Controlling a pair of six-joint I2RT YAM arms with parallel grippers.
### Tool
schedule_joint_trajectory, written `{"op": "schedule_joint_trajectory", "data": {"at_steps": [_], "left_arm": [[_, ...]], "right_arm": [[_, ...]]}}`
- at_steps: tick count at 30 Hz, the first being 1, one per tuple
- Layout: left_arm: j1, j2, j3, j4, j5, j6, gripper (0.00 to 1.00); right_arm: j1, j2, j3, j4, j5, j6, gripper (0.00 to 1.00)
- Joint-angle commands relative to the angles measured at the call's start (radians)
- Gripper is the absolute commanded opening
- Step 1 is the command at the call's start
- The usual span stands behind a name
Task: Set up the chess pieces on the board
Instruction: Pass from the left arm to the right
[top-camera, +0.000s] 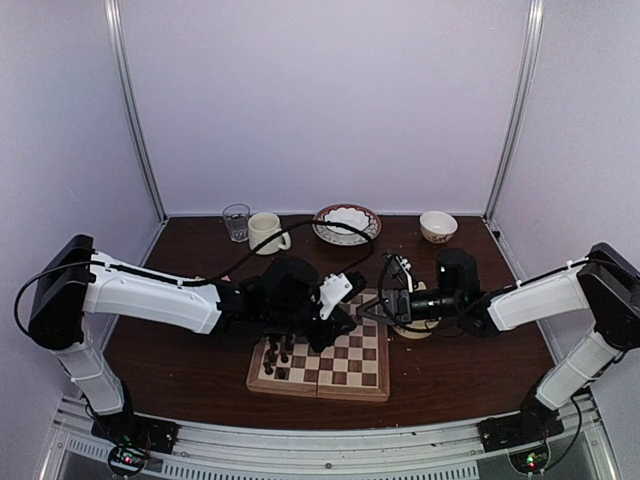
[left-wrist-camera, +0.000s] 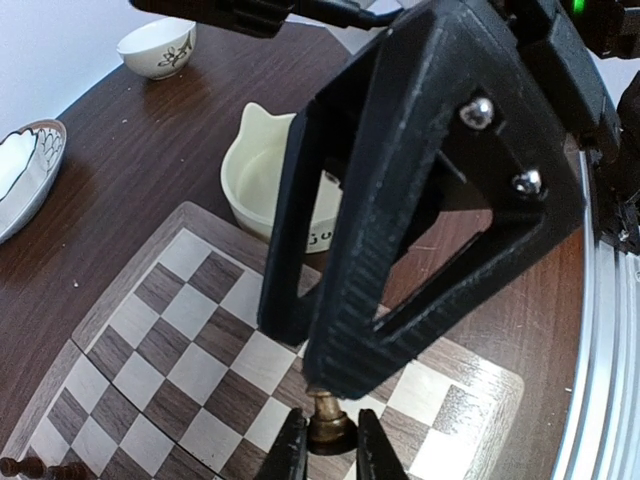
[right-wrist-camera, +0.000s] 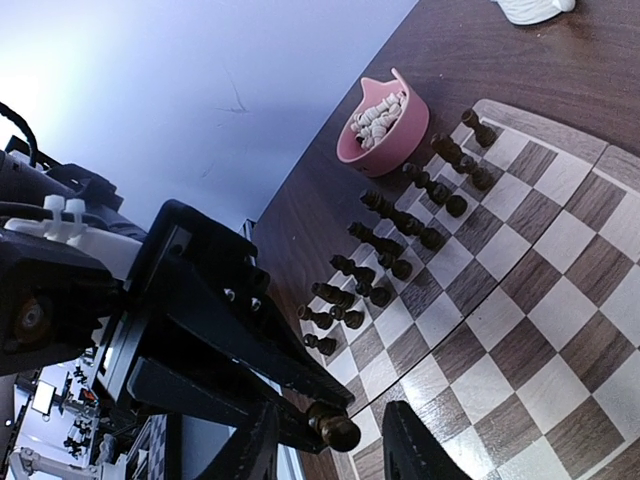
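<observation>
chess pieces (right-wrist-camera: 400, 230) stand in 2 rows along the left side of the board (top-camera: 345, 368) on the tabletop (top-camera: 200, 350), while a single dark piece (left-wrist-camera: 328, 428) is pinched in the left claw (left-wrist-camera: 328, 455) well above the board. the right claw (right-wrist-camera: 332, 442) holds its fingers (right-wrist-camera: 410, 450) apart on either side of that piece; a pink bowl (right-wrist-camera: 385, 135) of cream pieces (right-wrist-camera: 378, 112) sits just beside the board.

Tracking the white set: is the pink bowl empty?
No, the pink bowl holds a heap of pale chess pieces.
</observation>
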Motion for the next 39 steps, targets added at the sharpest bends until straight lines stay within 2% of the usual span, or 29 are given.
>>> {"op": "schedule_joint_trajectory", "data": {"at_steps": [1,9,13,19,24,27,29,34,39], "left_arm": [[0.003,-0.036,-0.011,0.063,0.012,0.019,0.12],[0.003,-0.044,-0.014,0.058,-0.004,0.021,0.12],[0.003,-0.047,-0.017,0.057,-0.011,0.023,0.12],[0.003,-0.046,-0.016,0.053,-0.014,0.025,0.13],[0.003,-0.047,-0.014,0.050,-0.013,0.025,0.12],[0.003,-0.047,-0.014,0.048,-0.017,0.025,0.14],[0.004,-0.045,-0.013,0.046,-0.022,0.024,0.19],[0.011,-0.075,-0.041,0.071,-0.088,-0.037,0.52],[0.095,-0.173,-0.101,0.107,0.023,-0.129,0.56]], "right_arm": [[0.018,0.035,0.035,0.068,-0.053,0.030,0.37],[0.021,0.041,0.039,0.064,-0.063,0.032,0.32],[0.021,0.032,0.037,0.059,-0.061,0.026,0.23],[0.021,-0.005,0.027,0.027,-0.037,-0.007,0.25],[0.021,-0.031,0.022,-0.002,-0.025,-0.025,0.15],[0.021,-0.037,0.023,-0.012,-0.021,-0.034,0.04],[0.021,-0.043,0.024,-0.031,-0.012,-0.047,0.00],[0.023,-0.090,0.034,-0.154,0.084,-0.140,0.00],[0.041,-0.163,0.085,-0.405,0.302,-0.274,0.00]]}}
